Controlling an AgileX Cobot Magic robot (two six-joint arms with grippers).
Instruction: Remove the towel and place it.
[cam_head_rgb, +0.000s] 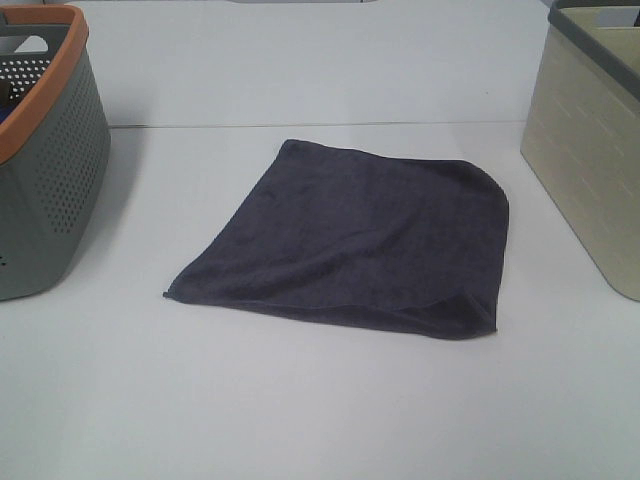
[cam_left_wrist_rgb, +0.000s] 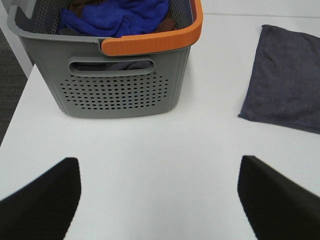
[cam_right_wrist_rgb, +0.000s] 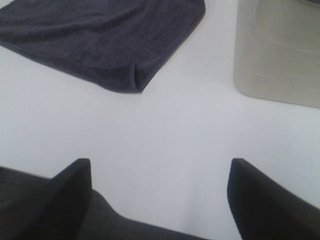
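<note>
- Both baskets cut off by the frame edges in the high view; neither arm shows there.
- Grey basket (cam_head_rgb: 45, 150), orange rim, perforated walls, far left: holds blue cloth (cam_left_wrist_rgb: 117, 17); darker fabric beneath it, hard to make out.
- Beige basket (cam_head_rgb: 590, 130), far right: inside hidden.
- Towel (cam_head_rgb: 350, 235) flat on white tabletop (cam_head_rgb: 320, 410), between the baskets, touching neither; one near corner folded under.
- Left tool (cam_left_wrist_rgb: 157, 200): fingers spread, holding nothing, above bare tabletop.
- Right tool (cam_right_wrist_rgb: 160, 200): fingers spread, holding nothing.
</note>
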